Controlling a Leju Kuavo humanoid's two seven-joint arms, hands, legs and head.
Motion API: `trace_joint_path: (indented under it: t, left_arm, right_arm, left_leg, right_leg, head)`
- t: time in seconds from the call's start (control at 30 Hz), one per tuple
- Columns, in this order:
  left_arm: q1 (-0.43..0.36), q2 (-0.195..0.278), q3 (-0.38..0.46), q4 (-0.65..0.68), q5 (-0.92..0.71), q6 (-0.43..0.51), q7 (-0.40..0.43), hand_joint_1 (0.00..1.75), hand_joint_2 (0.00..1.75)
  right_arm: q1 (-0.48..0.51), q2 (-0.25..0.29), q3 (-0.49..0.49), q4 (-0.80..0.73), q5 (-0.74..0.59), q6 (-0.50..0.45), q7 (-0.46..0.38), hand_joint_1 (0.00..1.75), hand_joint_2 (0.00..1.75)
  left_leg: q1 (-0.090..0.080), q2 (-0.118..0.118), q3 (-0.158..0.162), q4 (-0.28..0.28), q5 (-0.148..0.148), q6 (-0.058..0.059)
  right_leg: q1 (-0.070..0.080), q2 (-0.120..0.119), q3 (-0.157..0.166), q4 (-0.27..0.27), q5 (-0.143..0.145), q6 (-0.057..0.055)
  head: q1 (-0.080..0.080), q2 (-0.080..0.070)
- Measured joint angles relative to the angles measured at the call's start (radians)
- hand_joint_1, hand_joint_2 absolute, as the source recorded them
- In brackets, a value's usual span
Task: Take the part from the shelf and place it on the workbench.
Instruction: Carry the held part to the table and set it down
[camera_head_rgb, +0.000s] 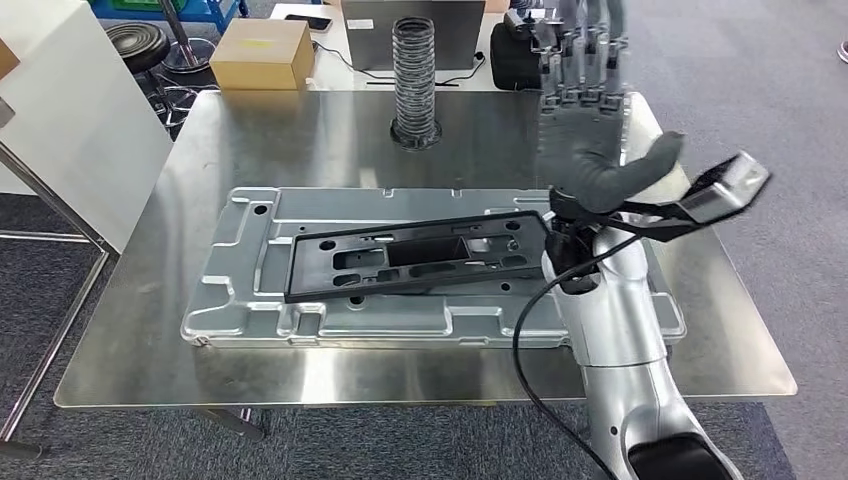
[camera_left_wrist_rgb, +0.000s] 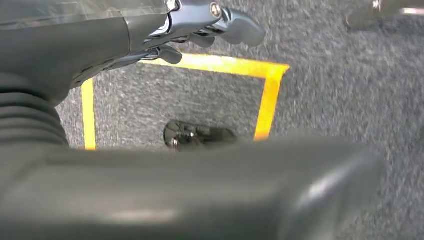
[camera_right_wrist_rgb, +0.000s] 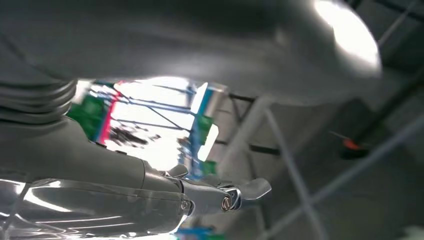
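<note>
Steel worktop (camera_head_rgb: 700, 340) on grey carpet | black slotted frame part (camera_head_rgb: 420, 255) lies flat on silver tray (camera_head_rgb: 240, 300), long axis left-right, right end slightly farther | right robot hand (camera_head_rgb: 590, 120) spread, empty | left robot hand (camera_left_wrist_rgb: 200, 30) state unclear

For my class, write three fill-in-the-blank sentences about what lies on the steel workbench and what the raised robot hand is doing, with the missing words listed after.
1. The black plastic frame lies on top of a silver metal ____.
2. The right robot hand, raised above the workbench, holds ____.
3. The ribbed coil stands ____ near the workbench's far edge.

Missing words: panel; nothing; upright
</note>
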Motion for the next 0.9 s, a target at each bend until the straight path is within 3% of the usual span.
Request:
trace_joint_path:
  t: [0.07,0.13,0.17,0.2,0.23,0.33,0.4,0.5,0.57,0.63,0.7,0.73,0.77,0.83,0.9]
  left_arm:
    - [-0.003,-0.001,0.009,0.000,0.000,0.000,-0.001,0.00,0.00]
    - [-0.004,-0.001,0.016,0.000,0.000,0.000,-0.003,0.00,0.00]
    - [-0.004,-0.001,0.019,0.000,0.000,-0.001,-0.005,0.00,0.00]
    - [-0.002,-0.001,0.023,0.000,0.000,-0.002,-0.009,0.00,0.00]
    - [-0.001,-0.001,0.028,0.000,0.000,-0.004,-0.012,0.00,0.00]
    - [0.002,-0.002,0.044,0.000,0.000,-0.006,-0.018,0.00,0.00]
    - [0.003,-0.002,0.053,0.000,0.000,-0.004,-0.019,0.00,0.00]
    - [0.005,-0.002,0.064,0.000,0.000,-0.001,-0.022,0.00,0.00]
    - [0.008,-0.002,0.069,0.000,0.000,0.001,-0.029,0.00,0.00]
    - [0.010,-0.002,0.079,0.000,0.000,0.002,-0.035,0.00,0.00]
    - [0.011,-0.002,0.088,0.001,0.000,0.003,-0.035,0.00,0.00]
    - [0.011,-0.002,0.091,0.001,0.000,0.002,-0.034,0.00,0.00]
    - [0.011,-0.002,0.094,0.001,0.000,0.001,-0.032,0.00,0.00]
    - [0.009,-0.002,0.102,0.001,0.000,-0.001,-0.030,0.00,0.00]
    - [0.009,-0.002,0.109,0.001,0.000,-0.004,-0.030,0.00,0.00]
  right_arm:
    - [0.022,-0.005,-0.024,-0.068,0.013,-0.015,-0.012,0.00,0.00]
    - [0.057,-0.009,-0.046,-0.135,0.062,-0.080,-0.055,0.00,0.00]
    - [0.083,-0.009,-0.058,-0.175,0.100,-0.135,-0.079,0.00,0.00]
    - [0.119,-0.009,-0.073,-0.229,0.149,-0.210,-0.098,0.00,0.00]
    - [0.157,-0.009,-0.087,-0.287,0.200,-0.294,-0.107,0.00,0.00]
    - [0.276,-0.014,-0.120,-0.452,0.322,-0.551,-0.111,0.00,0.00]
    - [0.361,-0.025,-0.138,-0.518,0.337,-0.681,-0.111,0.00,0.00]
    - [0.505,-0.045,-0.193,-0.564,0.300,-0.781,-0.111,0.00,0.00]
    - [0.587,-0.057,-0.231,-0.578,0.284,-0.817,-0.111,0.00,0.00]
    - [0.664,-0.067,-0.258,-0.579,0.286,-0.851,-0.111,0.00,0.00]
    - [0.729,-0.070,-0.286,-0.573,0.296,-0.867,-0.111,0.00,0.00]
    - [0.753,-0.070,-0.302,-0.567,0.301,-0.868,-0.111,0.00,0.00]
    - [0.776,-0.070,-0.322,-0.558,0.305,-0.868,-0.111,0.00,0.00]
    - [0.811,-0.069,-0.363,-0.541,0.311,-0.867,-0.111,0.00,0.00]
    - [0.834,-0.069,-0.397,-0.528,0.320,-0.860,-0.111,0.00,0.00]
  left_leg:
    - [0.001,0.002,0.001,-0.004,0.002,0.012]
    - [0.000,0.002,0.000,-0.004,0.002,0.018]
    - [-0.001,0.001,0.000,-0.003,0.001,0.019]
    - [-0.001,-0.001,0.001,-0.003,0.000,0.020]
    - [-0.002,-0.003,0.003,-0.003,-0.001,0.021]
    - [-0.005,-0.009,0.009,-0.003,-0.002,0.017]
    - [-0.007,-0.009,0.010,-0.005,-0.002,0.009]
    - [-0.010,-0.007,0.011,-0.006,-0.008,-0.007]
    - [-0.011,-0.005,-0.003,0.040,-0.055,-0.014]
    - [-0.009,-0.004,-0.044,0.169,-0.142,-0.019]
    - [-0.009,-0.003,-0.060,0.259,-0.188,-0.023]
    - [-0.009,-0.003,-0.038,0.240,-0.178,-0.022]
    - [-0.009,-0.003,0.003,0.185,-0.156,-0.020]
    - [-0.011,-0.005,0.095,0.037,-0.114,-0.013]
    - [-0.016,-0.006,0.132,-0.032,-0.096,-0.002]
  right_leg:
    - [-0.003,0.001,-0.033,0.072,-0.045,0.010]
    - [-0.004,0.002,-0.100,0.212,-0.107,0.015]
    - [-0.004,0.002,-0.126,0.265,-0.123,0.016]
    - [-0.004,0.002,-0.137,0.283,-0.118,0.015]
    - [-0.004,0.002,-0.127,0.257,-0.094,0.012]
    - [0.002,0.001,-0.035,0.053,0.004,-0.006]
    - [0.009,0.001,-0.009,-0.008,0.022,-0.014]
    - [0.004,0.000,-0.006,-0.023,0.032,-0.023]
    - [-0.004,-0.003,-0.006,-0.037,0.044,-0.032]
    - [-0.003,-0.004,-0.015,-0.037,0.051,-0.037]
    - [-0.001,-0.005,-0.029,-0.032,0.059,-0.036]
    - [-0.001,-0.005,-0.036,-0.029,0.063,-0.034]
    - [-0.001,-0.004,-0.043,-0.025,0.067,-0.032]
    - [0.000,-0.003,-0.054,-0.018,0.076,-0.024]
    - [0.001,-0.002,-0.059,-0.014,0.086,-0.012]
  head:
    - [0.002,0.000]
    - [0.003,0.000]
    - [0.003,0.000]
    - [0.003,0.000]
    - [0.003,0.000]
    - [0.003,0.000]
    - [0.004,0.000]
    - [0.004,0.000]
    - [0.001,0.000]
    - [-0.001,0.000]
    - [-0.001,0.000]
    - [-0.001,0.000]
    - [-0.001,0.000]
    - [-0.001,0.000]
    - [0.001,0.000]
